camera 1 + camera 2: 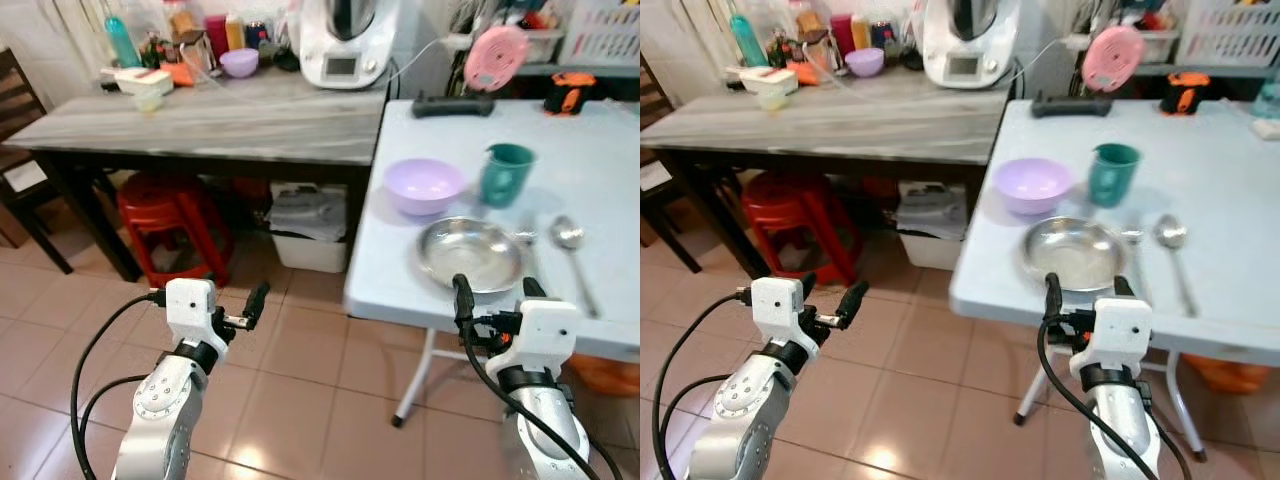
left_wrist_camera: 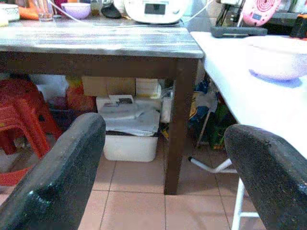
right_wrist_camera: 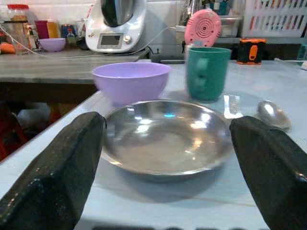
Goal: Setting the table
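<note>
Head views: the round steel plate (image 1: 470,254) is sitting near the front edge of the white tabletop (image 1: 600,160), with the lilac plastic bowl (image 1: 424,185) and teal mug (image 1: 506,173) behind it and a steel spoon (image 1: 572,250) toward the right edge. The right gripper (image 1: 490,292) is hovering at that edge, fingers spread wide and holding nothing.

Left wrist view: the left gripper (image 2: 163,167) is gaping empty over the floor.

Right wrist view: the shallow plate (image 3: 165,136) is facing the spread fingers; a low approach risks striking the table edge, or the slick rim sliding away.

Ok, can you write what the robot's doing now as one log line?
task: setting table | right gripper: open, facing steel plate | left gripper: open, over floor | mug, purple bowl, spoon: on table
</note>
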Motion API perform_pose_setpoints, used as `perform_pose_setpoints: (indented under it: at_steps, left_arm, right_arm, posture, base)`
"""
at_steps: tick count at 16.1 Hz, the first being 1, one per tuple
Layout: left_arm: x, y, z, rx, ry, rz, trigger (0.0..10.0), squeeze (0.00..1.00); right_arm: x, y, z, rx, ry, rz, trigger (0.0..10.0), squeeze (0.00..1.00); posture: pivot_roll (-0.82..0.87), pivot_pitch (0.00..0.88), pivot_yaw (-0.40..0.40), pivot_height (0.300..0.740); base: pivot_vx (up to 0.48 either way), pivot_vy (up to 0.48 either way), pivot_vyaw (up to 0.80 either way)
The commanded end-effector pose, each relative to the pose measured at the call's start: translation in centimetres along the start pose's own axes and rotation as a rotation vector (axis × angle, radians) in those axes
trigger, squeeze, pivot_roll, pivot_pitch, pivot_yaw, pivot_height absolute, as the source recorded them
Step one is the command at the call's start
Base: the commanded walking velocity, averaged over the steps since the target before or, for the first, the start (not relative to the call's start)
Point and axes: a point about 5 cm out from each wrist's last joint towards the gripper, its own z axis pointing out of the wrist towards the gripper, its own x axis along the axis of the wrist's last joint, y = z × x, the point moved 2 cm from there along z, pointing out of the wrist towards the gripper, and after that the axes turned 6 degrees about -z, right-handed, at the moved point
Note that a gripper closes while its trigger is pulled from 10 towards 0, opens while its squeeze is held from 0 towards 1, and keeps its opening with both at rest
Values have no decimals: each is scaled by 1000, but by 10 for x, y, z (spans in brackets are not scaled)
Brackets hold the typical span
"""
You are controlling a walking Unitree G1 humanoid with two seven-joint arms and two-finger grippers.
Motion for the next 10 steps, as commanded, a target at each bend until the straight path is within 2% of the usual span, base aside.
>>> perform_pose_setpoints:
  at_steps: [1, 6, 10]
  left_arm:
    - [0, -1, 0, 6, -4, 7, 10000, 0]
    - [1, 0, 2, 2, -1, 12, 10000, 0]
    - [5, 1, 2, -22, 23, -14, 10000, 0]
  right_arm:
    - [2, 2, 0, -1, 3, -6, 10000, 0]
    - [1, 1, 1, -2, 2, -6, 10000, 0]
    - [2, 2, 0, -2, 5, -14, 10000, 0]
  posture:
    - [-64, 0, 115, 740]
    - [-64, 0, 122, 740]
    - [-69, 0, 123, 740]
  base:
    - [0, -368, 0]
    - [0, -365, 0]
    - [0, 0, 0]
